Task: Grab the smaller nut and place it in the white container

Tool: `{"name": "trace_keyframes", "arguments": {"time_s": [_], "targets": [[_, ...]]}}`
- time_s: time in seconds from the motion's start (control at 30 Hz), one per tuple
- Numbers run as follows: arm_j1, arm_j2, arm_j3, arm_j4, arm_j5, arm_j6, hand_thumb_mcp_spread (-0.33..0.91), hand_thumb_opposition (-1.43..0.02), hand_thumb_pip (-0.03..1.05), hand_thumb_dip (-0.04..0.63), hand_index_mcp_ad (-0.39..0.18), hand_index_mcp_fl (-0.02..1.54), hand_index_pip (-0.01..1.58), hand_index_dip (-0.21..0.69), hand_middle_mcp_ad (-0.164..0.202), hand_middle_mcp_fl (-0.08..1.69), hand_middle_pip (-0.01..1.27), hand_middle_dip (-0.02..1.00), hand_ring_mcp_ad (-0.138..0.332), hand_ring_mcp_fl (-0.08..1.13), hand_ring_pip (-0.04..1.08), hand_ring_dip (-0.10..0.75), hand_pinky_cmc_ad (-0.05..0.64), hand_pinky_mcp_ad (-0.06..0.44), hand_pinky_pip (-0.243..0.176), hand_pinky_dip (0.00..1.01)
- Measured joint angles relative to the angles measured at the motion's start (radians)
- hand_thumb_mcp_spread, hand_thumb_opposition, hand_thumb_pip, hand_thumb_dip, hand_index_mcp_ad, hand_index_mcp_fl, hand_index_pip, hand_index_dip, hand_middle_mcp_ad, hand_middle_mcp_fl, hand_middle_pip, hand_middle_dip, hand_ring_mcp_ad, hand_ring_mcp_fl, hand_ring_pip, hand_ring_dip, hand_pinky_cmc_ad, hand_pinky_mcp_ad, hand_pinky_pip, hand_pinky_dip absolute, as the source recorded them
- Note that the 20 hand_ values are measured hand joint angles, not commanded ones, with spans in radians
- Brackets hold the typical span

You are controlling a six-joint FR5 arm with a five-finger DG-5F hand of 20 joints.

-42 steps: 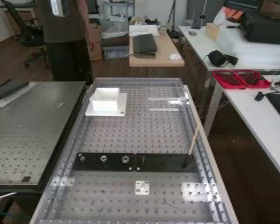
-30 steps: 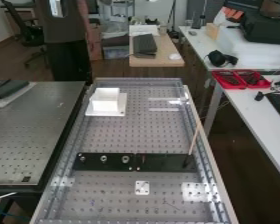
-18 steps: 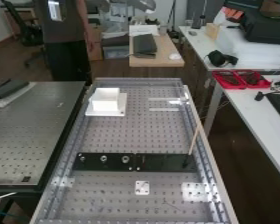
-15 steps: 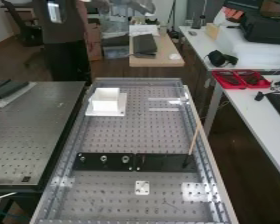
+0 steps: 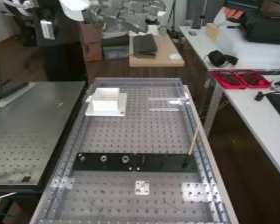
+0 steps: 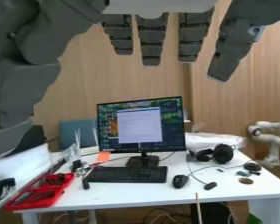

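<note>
High view: the hand [image 5: 127, 14], fingers straight and apart, lies at top centre; the smaller nut [image 5: 82, 158], lower left.

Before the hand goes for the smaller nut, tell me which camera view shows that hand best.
The wrist view: the hand is close to the camera there, its straight fingers hanging apart from one another. The high view shows it farther off, at the picture's upper edge, higher up than the white container.
</note>
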Motion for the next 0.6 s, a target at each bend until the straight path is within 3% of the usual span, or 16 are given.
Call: {"name": "trace_keyframes", "arguments": {"time_s": [0.6], "targets": [[-0.151,-0.036,-0.096,0.071,-0.246,-0.071,0.28,-0.72,0.47,0.063,-0.040,0.02,0.09,-0.010,0.075,0.00,0.14,0.19,0.188,0.00,0.09,0.058,0.417,0.312,-0.094,0.38]]}}
